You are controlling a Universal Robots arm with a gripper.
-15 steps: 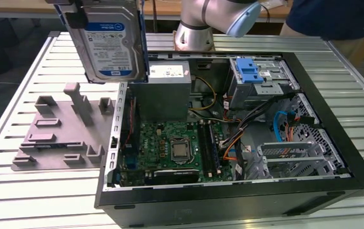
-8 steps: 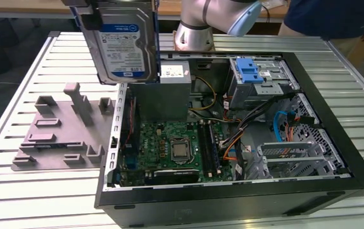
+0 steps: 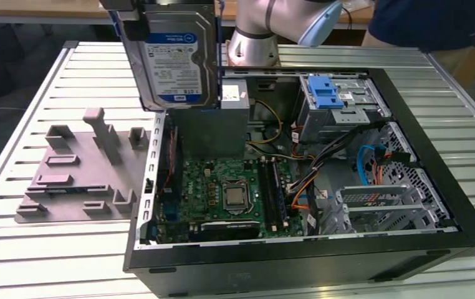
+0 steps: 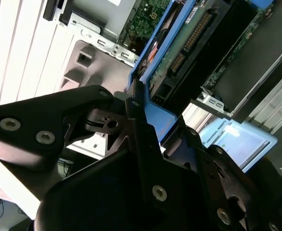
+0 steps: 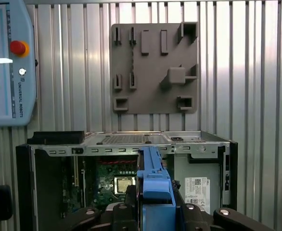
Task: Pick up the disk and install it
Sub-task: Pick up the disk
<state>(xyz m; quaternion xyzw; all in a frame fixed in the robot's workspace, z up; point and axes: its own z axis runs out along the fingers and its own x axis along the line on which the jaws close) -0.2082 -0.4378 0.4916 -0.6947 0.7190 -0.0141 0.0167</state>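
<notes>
The disk (image 3: 175,56) hangs upright, upper left in the exterior view, long axis vertical. The gripper (image 5: 154,195) is clamped on its blue-railed top end.

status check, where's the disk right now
End effector shut on the disk. Disk upright, aloft over the open case. Loose cables inside it.

cable tangle (image 3: 302,177) beside drive cage (image 3: 356,115)
</notes>
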